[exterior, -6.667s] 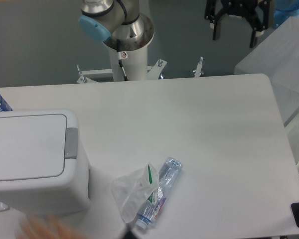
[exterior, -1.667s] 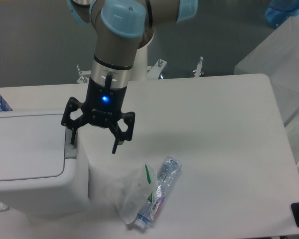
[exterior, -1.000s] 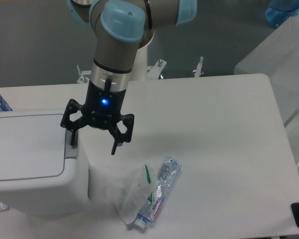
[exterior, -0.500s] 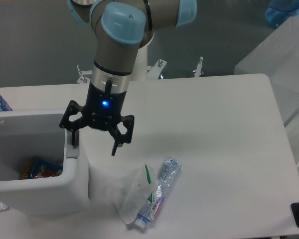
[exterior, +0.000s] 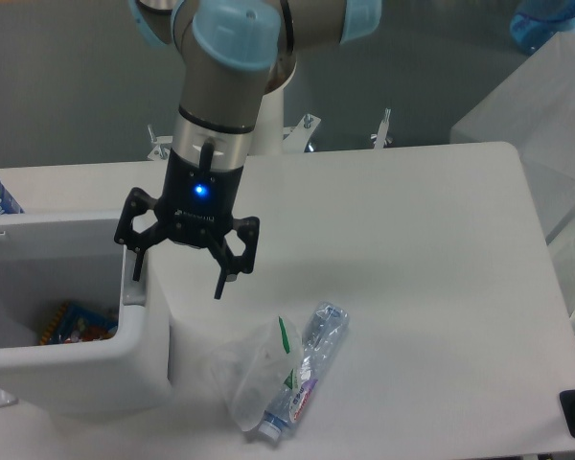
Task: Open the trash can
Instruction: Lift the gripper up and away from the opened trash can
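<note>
I've got the tool (exterior: pixel 179 264) spread wide, gripping nothing, one finger down at the trash can (exterior: pixel 72 321) rim by the desk's (exterior: pixel 412 249) left edge. Bin's open, colourful wrappers (exterior: pixel 72 321) inside. Earlier the lid was shut. Bottle (exterior: pixel 307 369) near the front edge hasn't budged.

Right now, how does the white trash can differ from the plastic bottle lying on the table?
The trash can is a big, boxy, opaque white bin standing upright; the plastic bottle is small, clear and lying on its side.
The trash can is open, with colourful packaging visible inside; the plastic bottle lies partly under a see-through bag.
The claw has one finger at the trash can's rim; the plastic bottle lies apart from it.
Both rest on the white table.
</note>
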Tool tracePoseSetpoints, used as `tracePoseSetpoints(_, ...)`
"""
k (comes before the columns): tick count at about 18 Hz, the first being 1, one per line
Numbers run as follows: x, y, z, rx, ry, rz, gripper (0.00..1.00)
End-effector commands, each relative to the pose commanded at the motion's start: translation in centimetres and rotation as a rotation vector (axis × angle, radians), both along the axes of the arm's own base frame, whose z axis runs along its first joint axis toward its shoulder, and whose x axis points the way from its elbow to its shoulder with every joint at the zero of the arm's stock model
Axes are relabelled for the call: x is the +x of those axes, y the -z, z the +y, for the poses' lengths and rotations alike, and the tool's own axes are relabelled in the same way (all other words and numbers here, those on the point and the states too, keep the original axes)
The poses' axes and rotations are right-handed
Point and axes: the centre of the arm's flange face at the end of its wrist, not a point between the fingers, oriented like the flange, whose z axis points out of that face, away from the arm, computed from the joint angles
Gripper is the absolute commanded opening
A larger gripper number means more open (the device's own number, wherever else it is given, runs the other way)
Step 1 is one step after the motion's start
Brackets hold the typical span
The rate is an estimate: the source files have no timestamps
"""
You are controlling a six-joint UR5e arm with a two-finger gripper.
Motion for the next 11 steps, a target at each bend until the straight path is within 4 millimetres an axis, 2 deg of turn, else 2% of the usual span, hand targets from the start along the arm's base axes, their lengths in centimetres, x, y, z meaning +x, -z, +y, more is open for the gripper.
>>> tracePoseSetpoints(3, -2.5, -1.4, -1.6, 0.01, -0.018, 0.043, 1.0)
tracePoseSetpoints(5, -4.1, -1.8, -3.0, -0.046, -0.071, 0.123, 1.0)
tracePoseSetpoints(7, -5.5, -1.1, -4.2, -0.161, -0.097, 0.223, 1.0)
tracePoseSetpoints(11, -8.2, 0.1, -7.1, -0.332, 0.022, 0.313, 1.0)
